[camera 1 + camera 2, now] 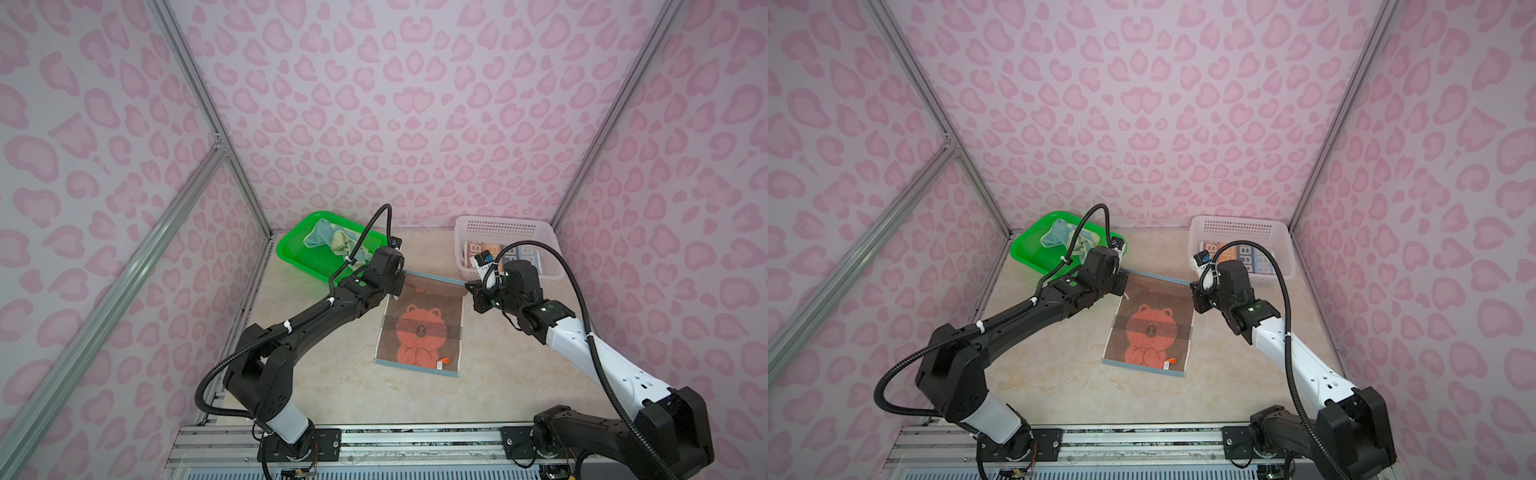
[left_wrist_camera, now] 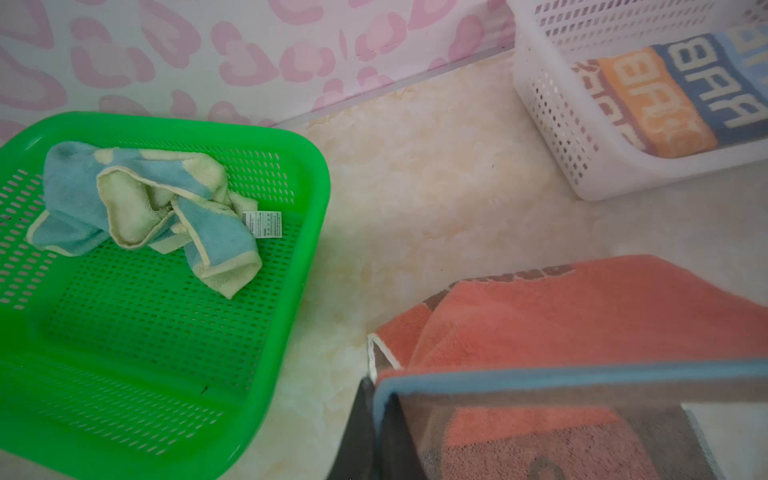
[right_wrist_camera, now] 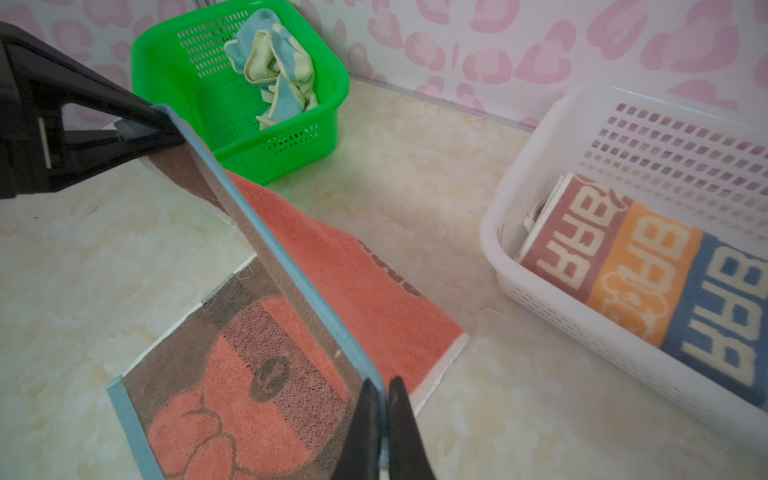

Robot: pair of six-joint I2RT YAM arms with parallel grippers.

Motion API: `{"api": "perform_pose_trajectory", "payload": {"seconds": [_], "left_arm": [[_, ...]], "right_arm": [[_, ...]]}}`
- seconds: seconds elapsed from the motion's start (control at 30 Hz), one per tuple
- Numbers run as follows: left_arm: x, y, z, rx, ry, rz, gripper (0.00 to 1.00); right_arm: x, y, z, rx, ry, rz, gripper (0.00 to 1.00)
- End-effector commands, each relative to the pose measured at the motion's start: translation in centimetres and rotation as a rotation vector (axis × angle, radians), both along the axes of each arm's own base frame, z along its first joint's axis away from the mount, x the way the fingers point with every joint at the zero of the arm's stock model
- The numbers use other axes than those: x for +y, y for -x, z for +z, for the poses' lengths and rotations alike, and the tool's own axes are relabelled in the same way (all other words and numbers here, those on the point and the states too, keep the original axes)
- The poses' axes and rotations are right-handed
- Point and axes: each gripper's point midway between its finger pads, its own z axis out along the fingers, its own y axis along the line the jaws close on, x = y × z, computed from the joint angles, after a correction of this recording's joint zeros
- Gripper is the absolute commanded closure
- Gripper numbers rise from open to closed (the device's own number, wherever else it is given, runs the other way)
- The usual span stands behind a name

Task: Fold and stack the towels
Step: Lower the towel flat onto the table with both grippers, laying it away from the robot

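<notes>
Folding risk: a skewed crease

Your left gripper (image 1: 402, 275) and right gripper (image 1: 467, 286) each pinch a far corner of the bear towel (image 1: 419, 328), its hem raised and the rest flat at the middle of the tabletop (image 1: 332, 386). If one arm leads or a pinch slips, the fold could land crooked.

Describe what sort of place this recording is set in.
Probably a robot test cell, not a home: an aluminium frame holds pink-printed walls, two arms are bolted to a rail, and a towel lies near a green basket and a white basket.
</notes>
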Motion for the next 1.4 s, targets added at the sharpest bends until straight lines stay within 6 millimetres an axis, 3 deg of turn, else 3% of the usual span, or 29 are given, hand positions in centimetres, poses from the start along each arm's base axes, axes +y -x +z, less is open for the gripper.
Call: {"api": "perform_pose_trajectory", "payload": {"seconds": [0.0, 0.17, 0.33, 0.67, 0.9, 1.13, 1.37], "left_arm": [[2.1, 0.4, 0.7, -0.061, -0.034, 0.039, 0.98], [3.0, 1.1, 1.3, -0.09, -0.078, 0.025, 0.98], [2.6, -1.0, 2.8, -0.144, -0.157, 0.026, 0.98], [-0.5, -8.1, 3.8, -0.189, -0.231, 0.029, 0.98], [-1.2, -11.1, 4.6, -0.214, -0.202, 0.053, 0.98], [-1.0, -10.5, 3.1, -0.173, -0.185, 0.04, 0.98], [-0.5, -8.4, -0.1, -0.095, -0.167, 0.029, 0.98]], "right_arm": [[-1.5, 2.1, -2.4, 0.096, 0.036, -0.047, 1.0], [-2.4, 4.0, -2.3, 0.098, 0.03, -0.06, 1.0], [-3.0, 3.6, -0.9, 0.042, 0.035, -0.094, 1.0], [-3.4, -2.7, 1.9, -0.054, 0.05, -0.156, 1.0], [-3.2, -7.0, 3.4, -0.077, 0.095, -0.152, 1.0], [-2.7, -7.6, 2.2, -0.049, 0.098, -0.131, 1.0], [-2.4, -4.8, -1.0, 0.028, 0.045, -0.103, 1.0]]}}
